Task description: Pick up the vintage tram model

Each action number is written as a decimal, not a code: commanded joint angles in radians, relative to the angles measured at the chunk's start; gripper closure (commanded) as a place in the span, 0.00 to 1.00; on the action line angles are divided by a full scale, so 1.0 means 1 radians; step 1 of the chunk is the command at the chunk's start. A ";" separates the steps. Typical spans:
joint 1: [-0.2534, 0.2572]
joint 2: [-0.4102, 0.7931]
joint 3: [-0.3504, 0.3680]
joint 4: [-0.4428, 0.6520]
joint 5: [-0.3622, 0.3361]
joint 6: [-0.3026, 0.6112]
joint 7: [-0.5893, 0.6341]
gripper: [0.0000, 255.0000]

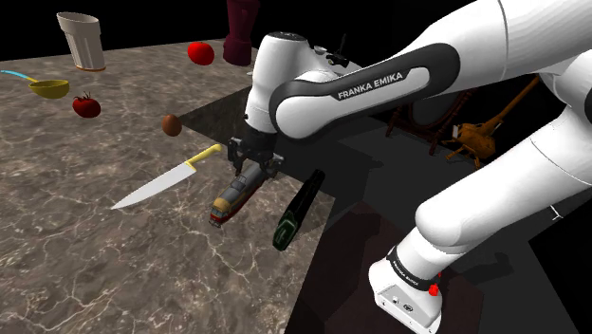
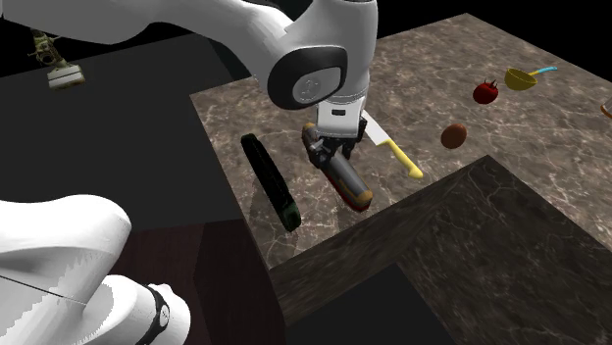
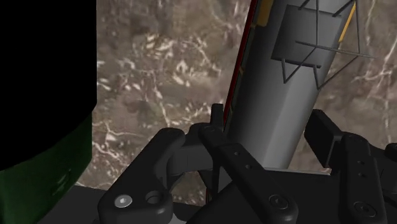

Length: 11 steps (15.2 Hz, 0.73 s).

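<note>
The vintage tram model is lengthwise along the marble-patterned counter, close to the counter's near edge. It has a grey roof with a wire pantograph frame, and red and yellow along its flanks. The gripper stands over 1 end of it. In the wrist view the 2 black fingers stand on either side of the tram body with a gap visible at the right finger, not clasping it. Whether the model is clear of the surface cannot be told. Just beside the tram, toward the shoulder view's left, lies a kitchen knife with a silver blade and a yellow handle, the handle end nearest the gripper. On the tram's other side a dark green and black elongated object lies by the counter edge, apart from the tram. Farther along the counter is a brown oval object, then a red fruit next to a small yellow bowl with a blue handle; its contents cannot be made out. At the far end stand a white cup, interior not visible, a second red fruit and a dark maroon vase. Wooden furniture stands beyond the arm against a black area.
</note>
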 commanded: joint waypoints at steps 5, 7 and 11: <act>-0.001 0.003 0.002 -0.002 -0.002 0.004 0.002 1.00; -0.001 0.003 0.002 -0.001 -0.002 0.004 0.002 1.00; 0.005 -0.021 -0.010 0.011 0.015 -0.027 -0.013 1.00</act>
